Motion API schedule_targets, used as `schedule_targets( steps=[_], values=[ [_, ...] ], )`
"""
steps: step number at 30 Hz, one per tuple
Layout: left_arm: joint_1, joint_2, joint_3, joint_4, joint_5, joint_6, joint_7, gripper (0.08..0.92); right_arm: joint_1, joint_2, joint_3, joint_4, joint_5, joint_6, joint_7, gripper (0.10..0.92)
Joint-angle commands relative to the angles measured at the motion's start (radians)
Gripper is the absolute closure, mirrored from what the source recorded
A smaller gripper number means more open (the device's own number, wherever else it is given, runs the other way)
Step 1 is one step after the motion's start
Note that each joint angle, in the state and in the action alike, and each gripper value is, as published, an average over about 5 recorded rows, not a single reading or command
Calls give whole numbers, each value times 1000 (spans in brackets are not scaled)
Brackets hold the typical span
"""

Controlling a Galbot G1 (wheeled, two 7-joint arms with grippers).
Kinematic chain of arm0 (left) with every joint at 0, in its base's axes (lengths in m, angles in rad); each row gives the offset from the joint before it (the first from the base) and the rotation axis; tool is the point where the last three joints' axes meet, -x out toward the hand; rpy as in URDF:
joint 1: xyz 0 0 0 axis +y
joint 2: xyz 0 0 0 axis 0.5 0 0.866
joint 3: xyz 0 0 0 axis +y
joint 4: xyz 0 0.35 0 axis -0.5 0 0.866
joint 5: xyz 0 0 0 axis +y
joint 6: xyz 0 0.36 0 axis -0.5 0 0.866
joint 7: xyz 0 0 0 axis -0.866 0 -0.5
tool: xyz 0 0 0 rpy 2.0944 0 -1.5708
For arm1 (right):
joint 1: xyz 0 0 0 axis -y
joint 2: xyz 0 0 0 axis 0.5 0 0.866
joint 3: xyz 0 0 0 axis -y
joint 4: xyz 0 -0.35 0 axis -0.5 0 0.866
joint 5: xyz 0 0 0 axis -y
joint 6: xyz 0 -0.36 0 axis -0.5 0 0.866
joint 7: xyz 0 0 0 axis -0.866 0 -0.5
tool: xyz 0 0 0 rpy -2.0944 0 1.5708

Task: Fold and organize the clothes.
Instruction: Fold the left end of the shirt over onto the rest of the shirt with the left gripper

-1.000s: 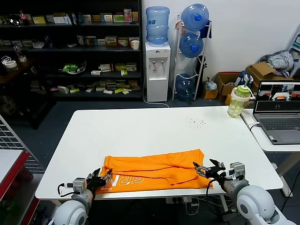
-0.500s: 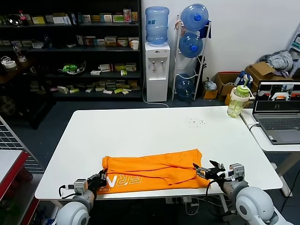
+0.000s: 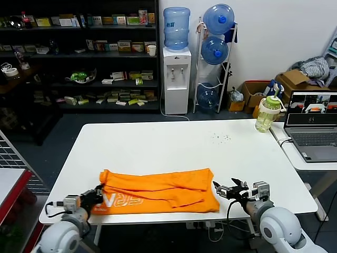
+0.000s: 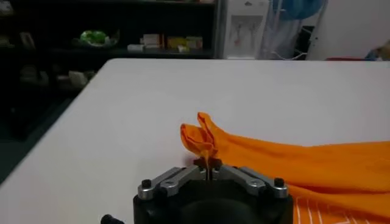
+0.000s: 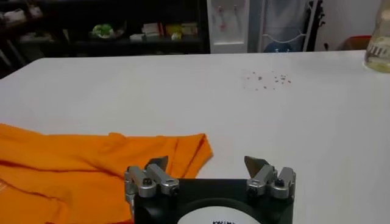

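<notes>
Left gripper [image 3: 96, 193] sits at the near left edge of the table [image 3: 158, 142], its fingers [image 4: 206, 163] pinched together on a bunched corner of the orange shirt [image 3: 158, 191], and that corner stands up in 2 small folds just past the tips in the left wrist view. Right gripper [image 3: 224, 188] is at the near right edge, just beside the shirt's other end, with its fingers [image 5: 157, 163] spread wide and nothing between them; in the right wrist view the cloth lies close to 1 fingertip, but contact cannot be told. Folded into a long band, the shirt lies flat along the near edge, between the 2 grippers, with white lettering [image 3: 122, 201] showing near its left end. On the far right corner of the table stands a green-capped bottle [image 3: 267, 113], well apart from the shirt, and some small dark specks [image 3: 221, 138] lie on the far part of the top. A laptop [image 3: 313, 126] sits open on a side table to the right.
</notes>
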Motion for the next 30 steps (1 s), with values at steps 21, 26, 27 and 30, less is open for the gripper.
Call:
schedule_targets(
  steps=[21, 26, 27, 30],
  values=[
    [41, 263, -135, -189, -430, 148, -165, 894, 2, 55, -27, 0, -48, -5, 19, 203],
    [-154, 145, 104, -272, -563, 180, -316, 894, -31, 78, -8, 14, -63, -10, 26, 203],
    [-181, 124, 140, -273, -573, 182, -335, 894, -36, 82, -5, 16, -65, -11, 27, 203],
    [-239, 81, 202, -257, -577, 182, -365, 894, -45, 90, 1, 15, -67, -11, 29, 203]
  ],
)
